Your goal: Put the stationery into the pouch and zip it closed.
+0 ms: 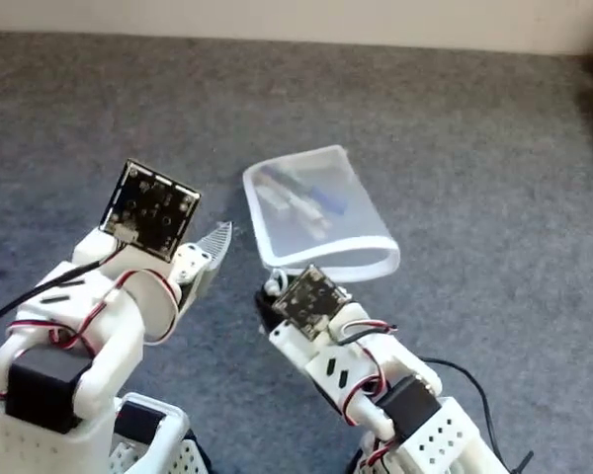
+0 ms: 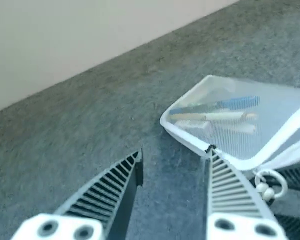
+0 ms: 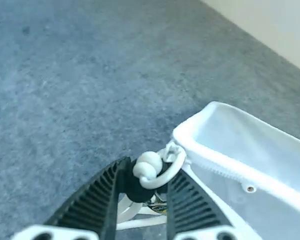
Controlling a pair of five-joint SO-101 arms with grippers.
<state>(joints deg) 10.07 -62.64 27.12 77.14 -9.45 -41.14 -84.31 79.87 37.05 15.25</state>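
Where the right gripper (image 3: pixel 144 186) brings its black fingers (image 3: pixel 106 192) together, they are clamped on the zip pull (image 3: pixel 150 169), a white ring with beads at a corner of the pouch (image 3: pixel 250 150). The clear mesh pouch is held up at that corner over the grey carpeted table (image 1: pixel 455 109), in front of both arms. The stationery (image 2: pixel 217 112) sits inside it: a blue pen and some pale pieces lying side by side. The left gripper (image 2: pixel 174 167) hovers high over the carpet just beside the pouch's edge, its ribbed fingers (image 2: pixel 115 187) spread well apart with nothing between them. In its wrist view, one fingertip appears close to the pouch's white rim, near the pull.
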